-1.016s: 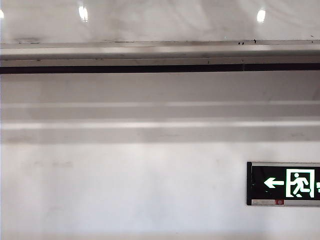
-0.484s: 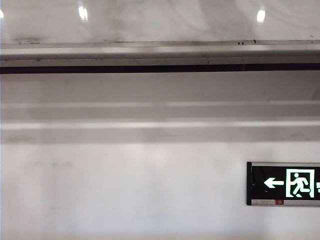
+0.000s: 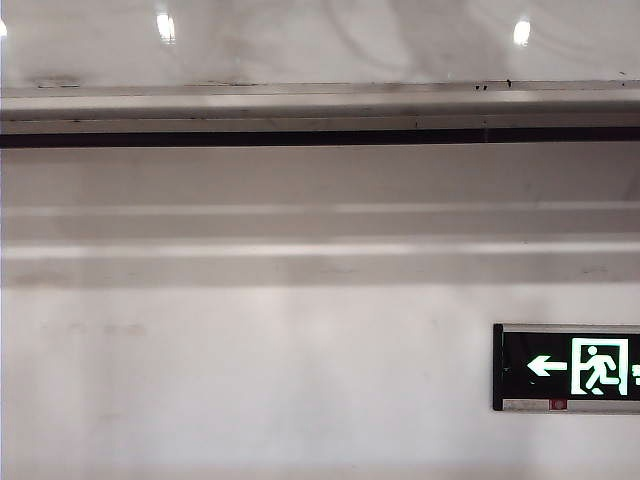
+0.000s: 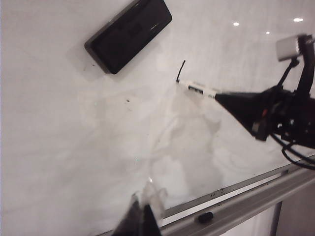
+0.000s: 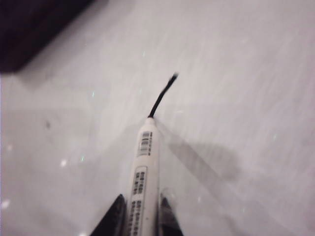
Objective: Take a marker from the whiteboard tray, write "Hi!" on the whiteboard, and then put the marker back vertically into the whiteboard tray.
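Note:
The marker (image 5: 142, 177), a white barrel with printed labels, is clamped between the fingers of my right gripper (image 5: 140, 216), and its tip rests on the whiteboard (image 5: 236, 73) at the end of a short black stroke (image 5: 162, 96). The left wrist view shows the same marker (image 4: 199, 89) sticking out of the right gripper (image 4: 224, 97), with the stroke (image 4: 180, 71) beside it. My left gripper (image 4: 140, 219) hovers in front of the whiteboard (image 4: 59, 147) above the whiteboard tray (image 4: 246, 201), jaws together and holding nothing. The exterior view shows the whiteboard (image 3: 320, 40), the tray and the wall below, with neither gripper.
A black eraser (image 4: 129, 33) sticks to the board up from the stroke, and it appears as a dark blur (image 5: 34, 29) in the right wrist view. A small black cap-like piece (image 4: 205, 216) lies in the tray. A green exit sign (image 3: 567, 367) hangs on the wall below.

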